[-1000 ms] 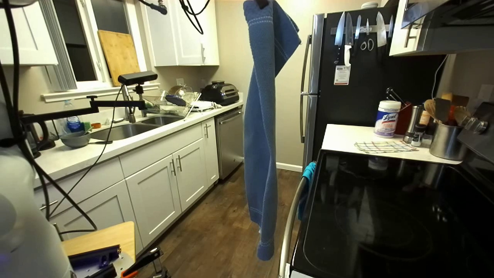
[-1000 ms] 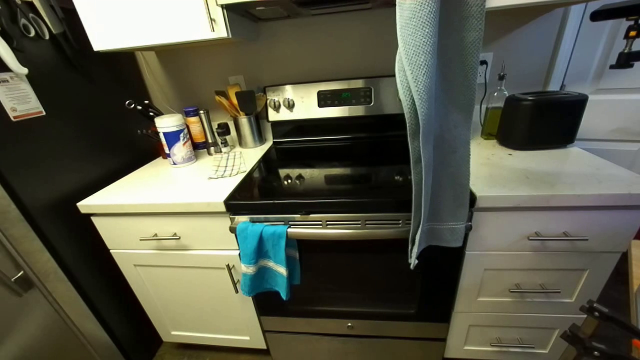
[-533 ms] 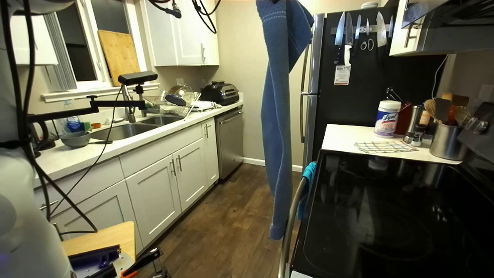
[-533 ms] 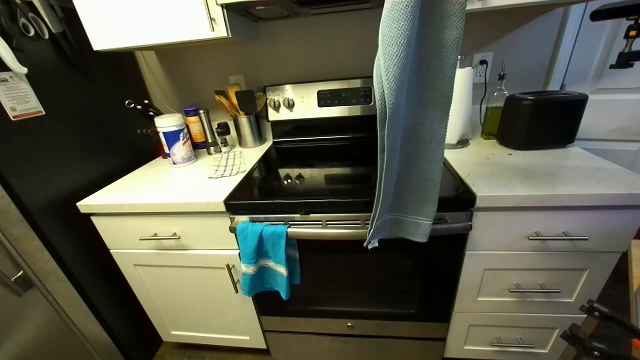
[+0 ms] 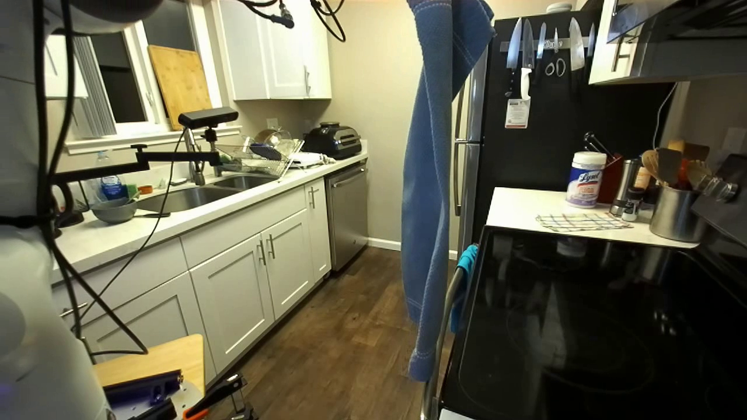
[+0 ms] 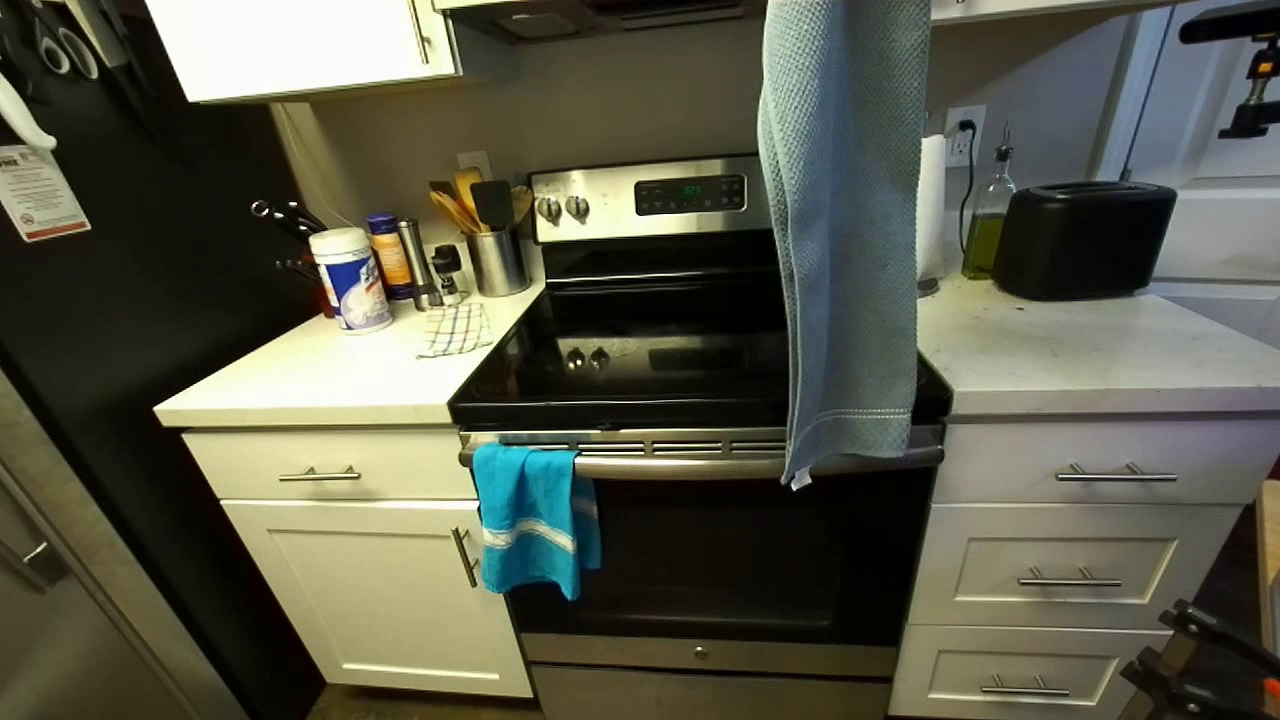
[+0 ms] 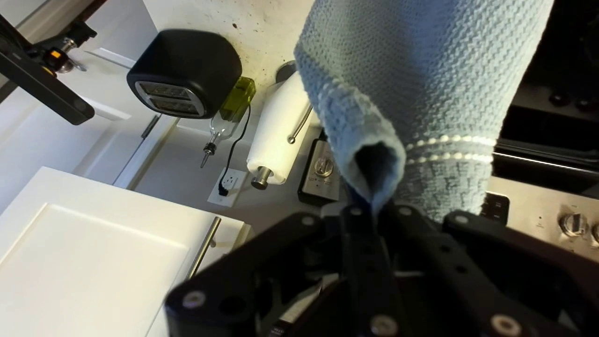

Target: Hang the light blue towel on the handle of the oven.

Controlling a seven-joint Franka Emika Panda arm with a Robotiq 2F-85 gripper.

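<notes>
The light blue towel [image 6: 845,230] hangs lengthwise in the air, narrow and folded on itself. Its lower end overlaps the right part of the silvery handle [image 6: 680,468] of the oven [image 6: 700,560] in that exterior view. From the side, the towel [image 5: 426,192] hangs on the floor side of the handle [image 5: 439,361], its bottom corner very close to the bar; whether they touch I cannot tell. In the wrist view my gripper [image 7: 375,210] is shut on the towel's top edge, which bulges into a loop above the fingertips. Both exterior views cut off the gripper at the top.
A turquoise cloth [image 6: 530,520] is draped over the handle's left end. A range hood [image 6: 620,15] juts out above the cooktop. On the right counter are a paper towel roll [image 7: 278,131], an oil bottle [image 6: 990,220] and a black toaster [image 6: 1085,240]. Several utensils stand in a metal crock [image 6: 497,262].
The towel has moved towards the oven with the arm, its lower end swinging. Seen from the front, it shifted left, then slightly back right, and its bottom edge rose.
</notes>
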